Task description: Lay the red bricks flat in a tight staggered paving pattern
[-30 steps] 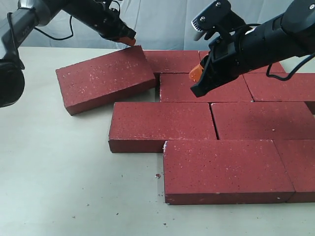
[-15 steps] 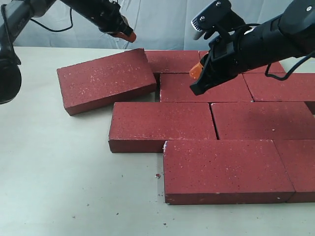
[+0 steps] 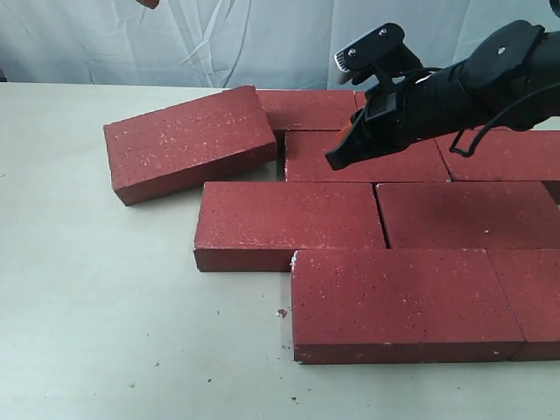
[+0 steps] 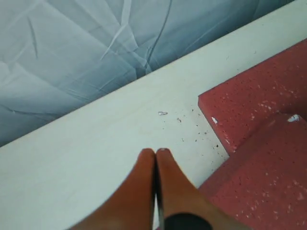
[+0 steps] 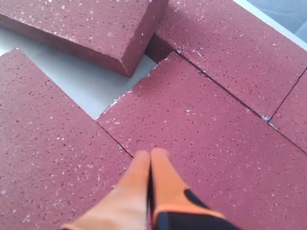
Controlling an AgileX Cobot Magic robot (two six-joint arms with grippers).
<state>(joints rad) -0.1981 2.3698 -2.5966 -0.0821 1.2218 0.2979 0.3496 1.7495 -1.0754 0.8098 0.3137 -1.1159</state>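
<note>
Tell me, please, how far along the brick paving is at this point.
Done: most red bricks lie flat in tight staggered rows. In hand: nothing is gripped. The right gripper, shut, points at a laid brick, and the left gripper, shut, hangs clear of the bricks. Left: the skewed brick sits at an angle, apparently propped on a neighbour, and needs squaring in flat.
</note>
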